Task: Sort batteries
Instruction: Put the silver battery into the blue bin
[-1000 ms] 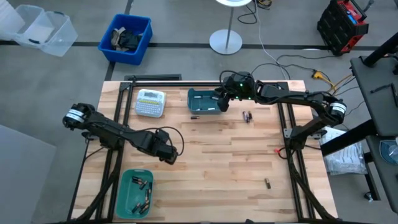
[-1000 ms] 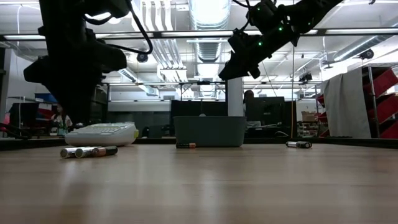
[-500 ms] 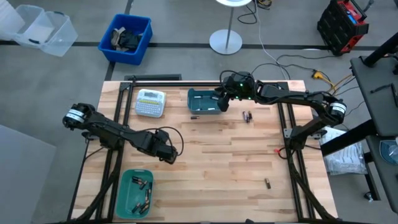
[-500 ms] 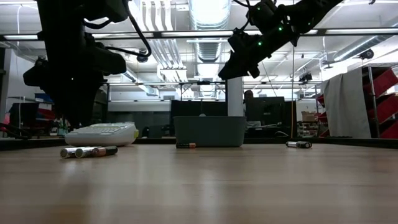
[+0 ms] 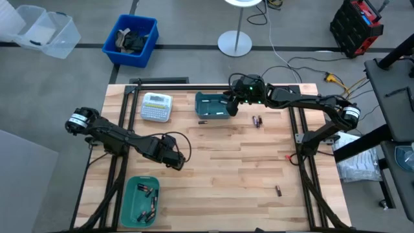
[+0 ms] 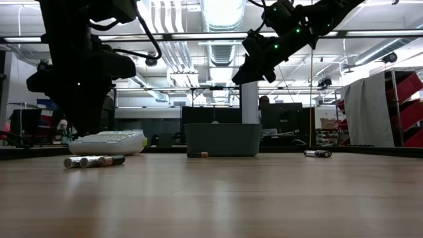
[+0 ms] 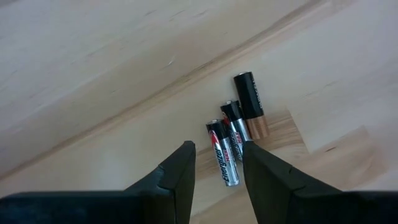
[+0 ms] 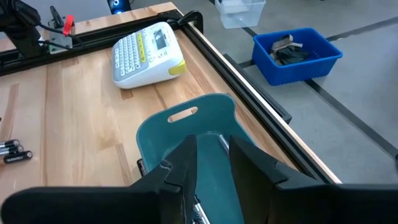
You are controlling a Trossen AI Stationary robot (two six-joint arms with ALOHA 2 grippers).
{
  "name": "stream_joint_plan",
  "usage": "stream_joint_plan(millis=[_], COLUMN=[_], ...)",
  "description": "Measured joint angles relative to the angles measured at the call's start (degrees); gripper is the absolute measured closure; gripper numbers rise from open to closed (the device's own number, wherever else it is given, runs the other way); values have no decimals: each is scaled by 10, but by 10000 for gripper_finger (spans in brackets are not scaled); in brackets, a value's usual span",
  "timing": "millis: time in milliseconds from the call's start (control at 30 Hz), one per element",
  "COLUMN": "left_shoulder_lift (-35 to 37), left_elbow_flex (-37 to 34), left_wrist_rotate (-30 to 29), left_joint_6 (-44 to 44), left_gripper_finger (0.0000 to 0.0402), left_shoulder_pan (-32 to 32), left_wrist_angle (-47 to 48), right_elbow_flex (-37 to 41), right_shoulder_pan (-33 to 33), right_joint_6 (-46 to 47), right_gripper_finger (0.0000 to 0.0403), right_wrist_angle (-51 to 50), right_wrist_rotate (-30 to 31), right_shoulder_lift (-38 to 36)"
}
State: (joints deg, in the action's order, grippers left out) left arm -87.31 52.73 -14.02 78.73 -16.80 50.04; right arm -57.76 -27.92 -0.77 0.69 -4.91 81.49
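Observation:
Three batteries (image 7: 233, 140) lie side by side on the wood, also seen in the low view as a row of batteries (image 6: 92, 160). My left gripper (image 7: 217, 168) hovers open just above them, left of the table's middle (image 5: 174, 160). My right gripper (image 8: 211, 158) hangs open over the far teal bin (image 5: 208, 103), well above its rim (image 6: 243, 78). Between its fingers I look down into that bin (image 8: 186, 124). A second teal bin (image 5: 141, 200) at the near left holds several batteries.
A white label-maker (image 5: 156, 107) sits left of the far bin. Loose batteries lie in front of that bin (image 5: 202, 122), to its right as a pair (image 5: 257, 120), and at the near right (image 5: 279, 190). Black frame rails (image 5: 126, 103) run along both table sides.

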Motion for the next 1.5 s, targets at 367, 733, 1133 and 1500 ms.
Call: stream_joint_plan(millis=[367,733,1133,1500], left_shoulder_lift=[-60,-66,-65,-91], left_elbow_flex=[0,1,1,0], left_wrist_rotate=[29,36,42,41], left_joint_6=[-11,-18,-63,-80], left_gripper_finger=[287,287,287,287], left_shoulder_pan=[0,0,-3,-3], left_wrist_angle=[-1,-6,-16,-30], right_elbow_flex=[0,0,0,0], right_shoulder_pan=[0,0,0,0], right_joint_6=[1,1,0,-3], right_gripper_finger=[295,308,304,289], right_wrist_angle=[0,0,0,-1], right_wrist_rotate=[0,0,0,0], right_shoulder_lift=[0,0,0,0])
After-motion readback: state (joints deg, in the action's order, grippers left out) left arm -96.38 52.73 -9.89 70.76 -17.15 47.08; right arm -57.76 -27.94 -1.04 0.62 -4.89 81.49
